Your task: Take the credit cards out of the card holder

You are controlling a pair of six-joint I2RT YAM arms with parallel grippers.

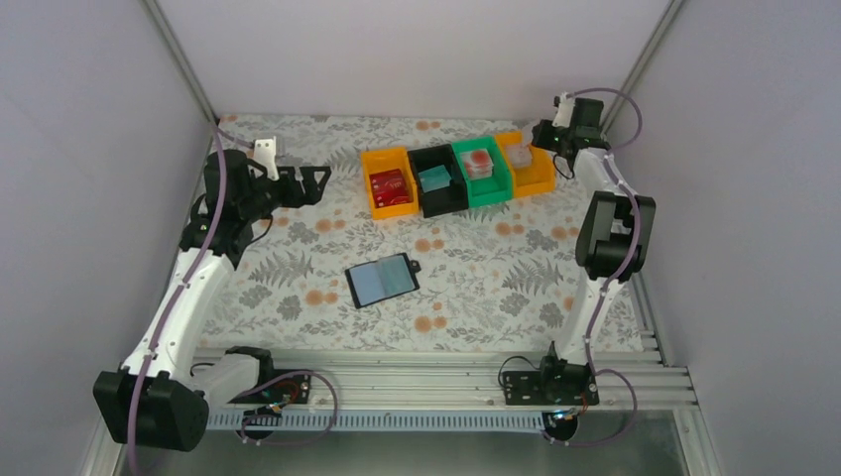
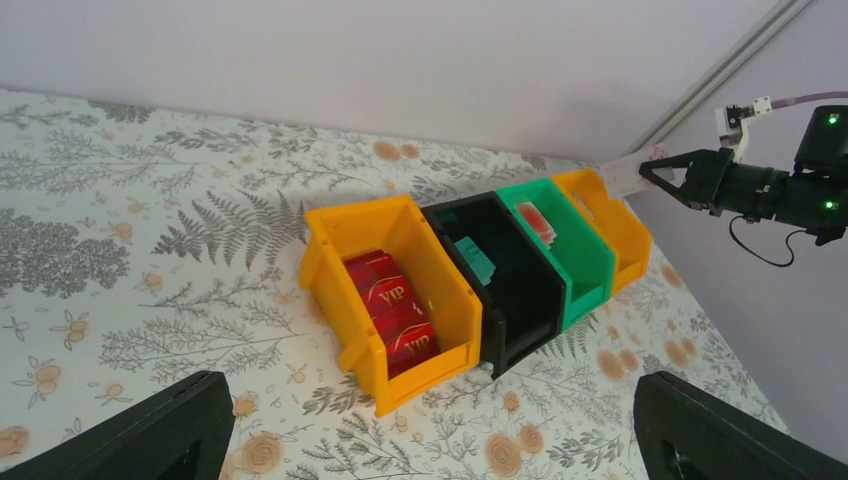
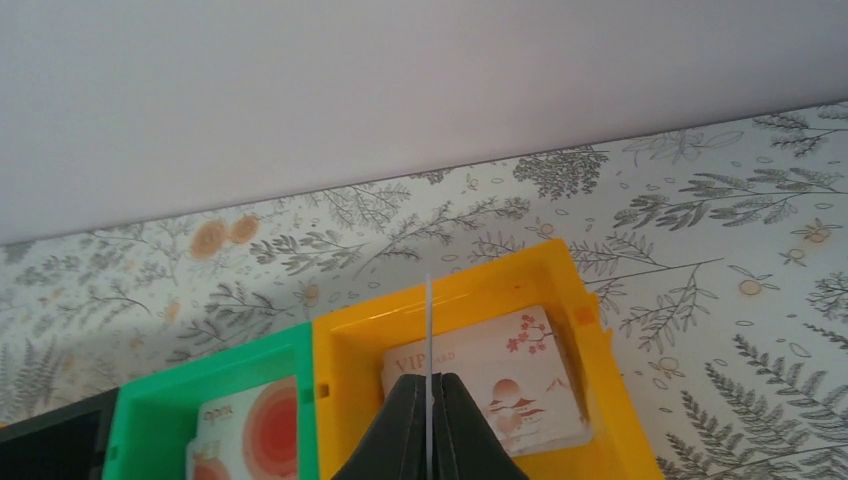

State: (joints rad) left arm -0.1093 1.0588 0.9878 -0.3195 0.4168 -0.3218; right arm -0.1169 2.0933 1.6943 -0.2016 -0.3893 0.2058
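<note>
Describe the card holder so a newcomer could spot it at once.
Find the row of four bins at the back of the floral table. In front of them, alone mid-table, lies the card holder: flat, open, black-edged with blue-grey faces, unlike the boxy coloured bins.

The fern-patterned table carries an open card holder near its middle and, along the far side from left to right, an orange bin, black bin, green bin and yellow-orange bin.
</note>
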